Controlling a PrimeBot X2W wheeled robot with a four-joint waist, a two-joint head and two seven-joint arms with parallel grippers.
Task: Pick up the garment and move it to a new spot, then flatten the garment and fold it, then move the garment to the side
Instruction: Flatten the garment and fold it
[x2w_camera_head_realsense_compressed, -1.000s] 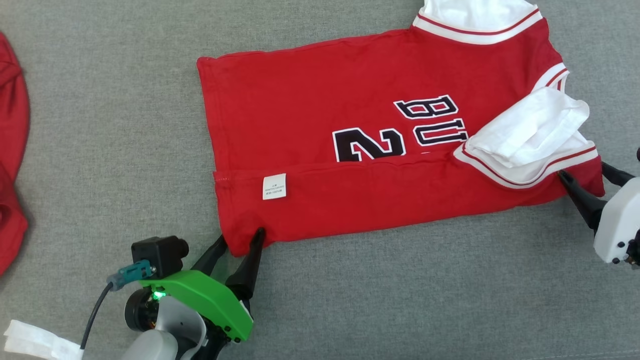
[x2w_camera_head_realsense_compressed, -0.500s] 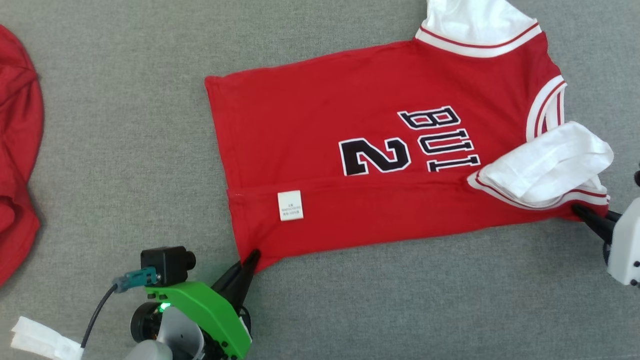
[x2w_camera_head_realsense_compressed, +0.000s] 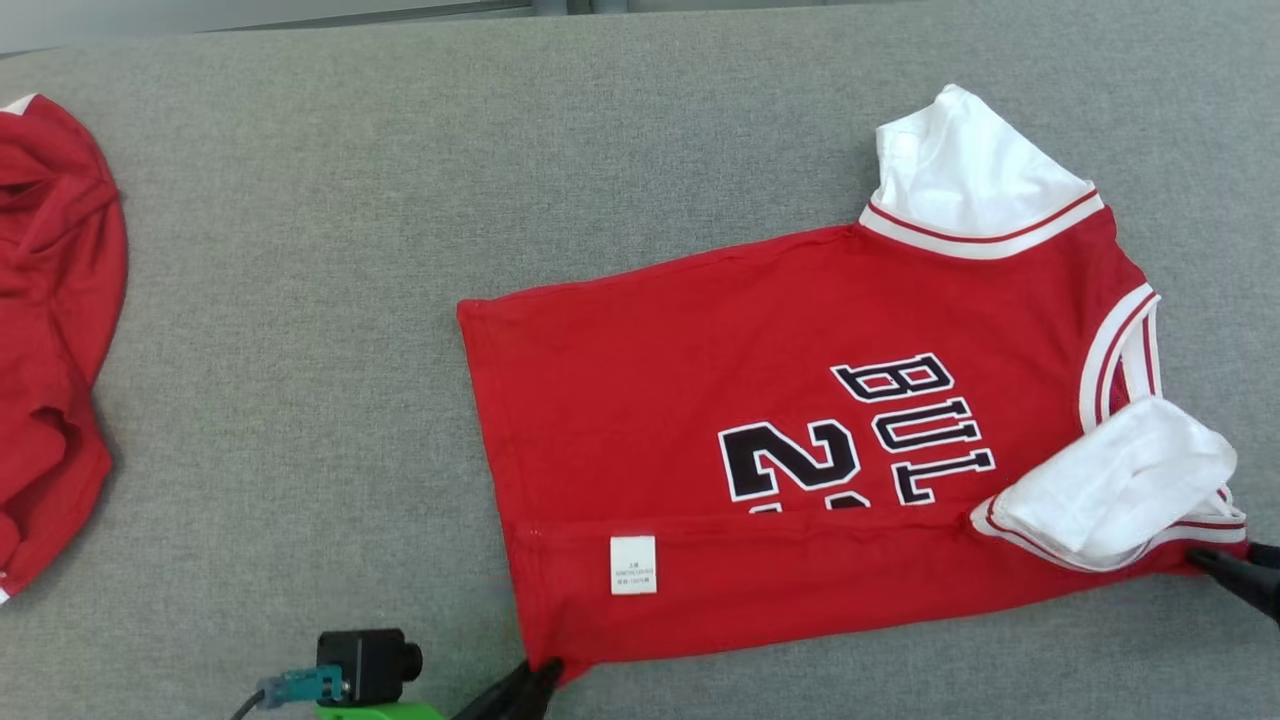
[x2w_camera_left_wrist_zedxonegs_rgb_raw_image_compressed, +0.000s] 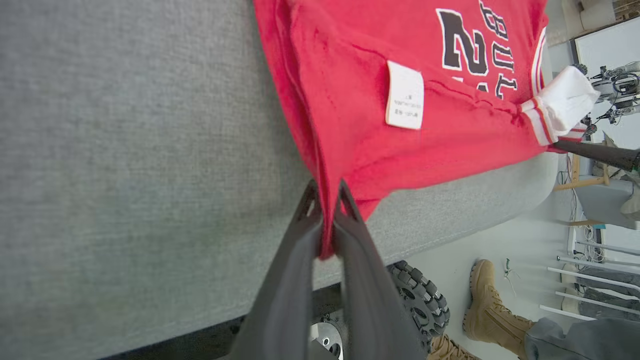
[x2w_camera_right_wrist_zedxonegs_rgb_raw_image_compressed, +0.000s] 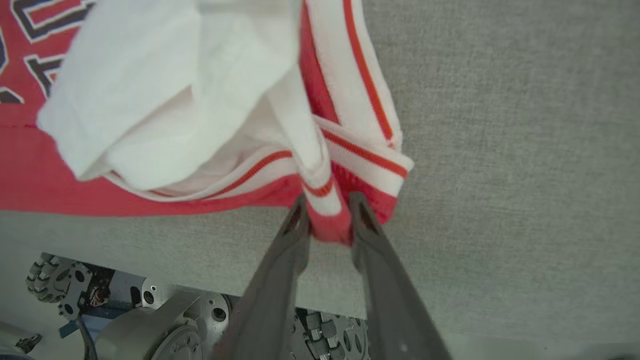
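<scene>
The garment (x2w_camera_head_realsense_compressed: 760, 400), a red jersey with white sleeves and black lettering, lies on the grey surface (x2w_camera_head_realsense_compressed: 300, 300) with its near strip folded over and a white label on it. My left gripper (x2w_camera_head_realsense_compressed: 535, 685) is shut on the near hem corner; in the left wrist view the fingers (x2w_camera_left_wrist_zedxonegs_rgb_raw_image_compressed: 327, 197) pinch red cloth (x2w_camera_left_wrist_zedxonegs_rgb_raw_image_compressed: 350, 100). At the right edge my right gripper (x2w_camera_head_realsense_compressed: 1225, 570) holds the near shoulder corner. The right wrist view has its fingers (x2w_camera_right_wrist_zedxonegs_rgb_raw_image_compressed: 327, 205) closed on red and white trim (x2w_camera_right_wrist_zedxonegs_rgb_raw_image_compressed: 360, 155), below the bunched white sleeve (x2w_camera_right_wrist_zedxonegs_rgb_raw_image_compressed: 150, 90).
A second red garment (x2w_camera_head_realsense_compressed: 50, 330) lies at the far left of the surface. The surface's near edge runs just behind both grippers. Beyond it in the left wrist view are my base wheel (x2w_camera_left_wrist_zedxonegs_rgb_raw_image_compressed: 417, 300) and a person's boot (x2w_camera_left_wrist_zedxonegs_rgb_raw_image_compressed: 492, 310).
Both grippers, open around the garment's near corners a second ago, have shut on them. The garment has been drawn toward me, and the head camera has also shifted.
</scene>
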